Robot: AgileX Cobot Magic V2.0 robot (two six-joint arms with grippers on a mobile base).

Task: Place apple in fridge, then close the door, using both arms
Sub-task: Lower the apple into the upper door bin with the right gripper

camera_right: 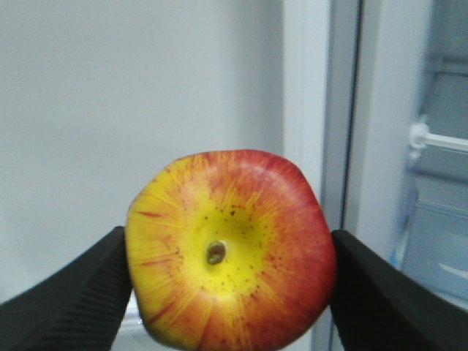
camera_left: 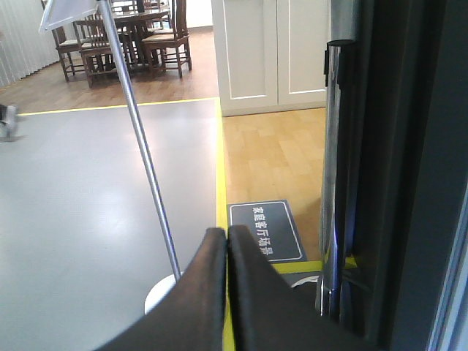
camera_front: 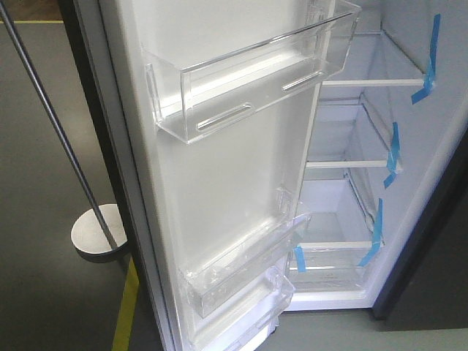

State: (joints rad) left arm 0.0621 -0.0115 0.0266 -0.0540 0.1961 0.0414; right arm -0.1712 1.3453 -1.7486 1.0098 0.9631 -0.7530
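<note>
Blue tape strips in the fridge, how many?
4. Three on the right wall: top strip, middle strip, bottom strip; a fourth strip low left. The door may hide more.

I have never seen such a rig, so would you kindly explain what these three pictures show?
It is a robot with two arms on a mobile base. The front camera looks at the open fridge: the white inner face of its door carries clear bins, and blue tape marks the shelves. The left wrist camera looks along the left pincer, shut and empty, over grey floor and a metal pole stand. The right wrist camera shows the right pincer gripping the apple, with fridge shelves visible beyond.
</note>
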